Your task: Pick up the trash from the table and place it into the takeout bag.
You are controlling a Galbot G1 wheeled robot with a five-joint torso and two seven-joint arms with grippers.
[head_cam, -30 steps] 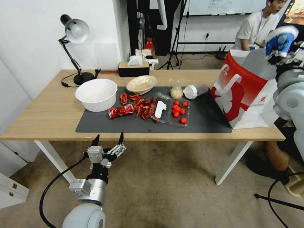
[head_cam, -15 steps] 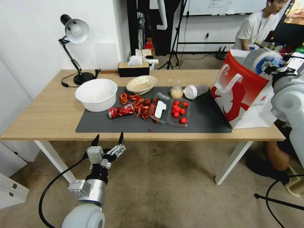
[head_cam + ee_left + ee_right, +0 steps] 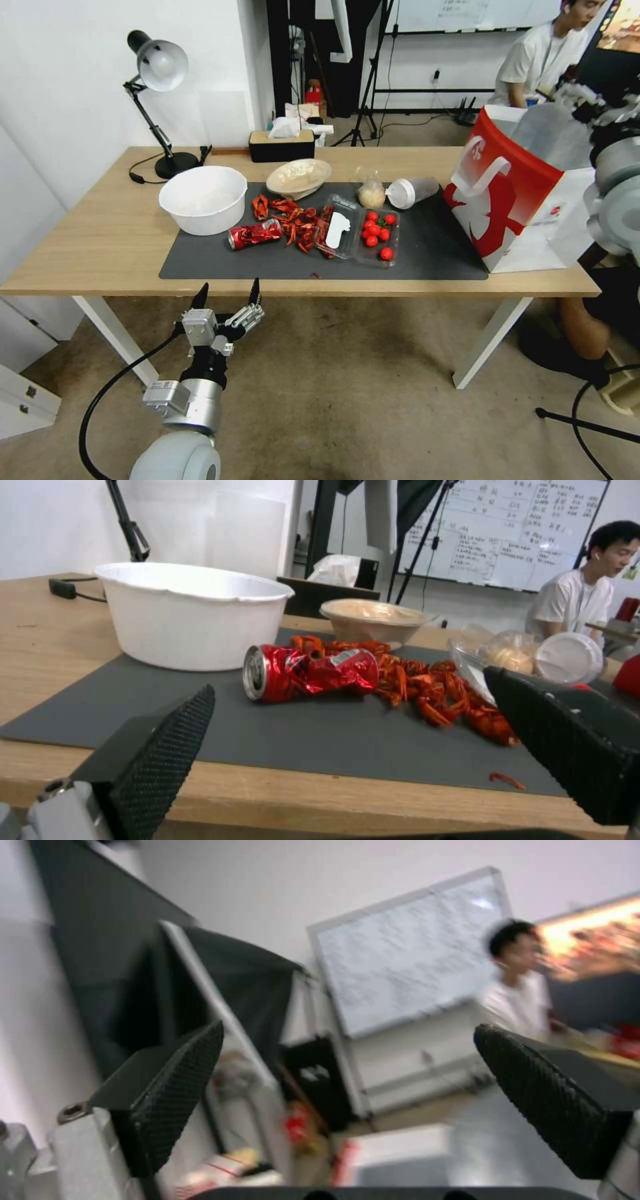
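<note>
On the table (image 3: 100,233) a dark mat (image 3: 427,260) carries the trash: a crushed red can (image 3: 255,235), a beige shallow bowl (image 3: 298,177), a knotted clear bag (image 3: 371,193) and a clear lidded cup (image 3: 410,192) lying on its side. The red and white takeout bag (image 3: 513,193) stands open at the right end. Above its far rim my right gripper (image 3: 583,100) is open, and nothing sits between its fingers (image 3: 350,1032). My left gripper (image 3: 227,293) is held open in front of the table's front edge, facing the can (image 3: 307,672) from a distance.
A big white bowl (image 3: 203,199), red crayfish shells (image 3: 297,220) and an open clamshell of tomatoes (image 3: 360,233) share the mat. A desk lamp (image 3: 157,67) and a tissue box (image 3: 281,145) stand at the back. A person sits behind the bag.
My right gripper held a blue cup above the bag, moved up and sideways, and is now open with the cup gone from view. The left arm has not moved.
</note>
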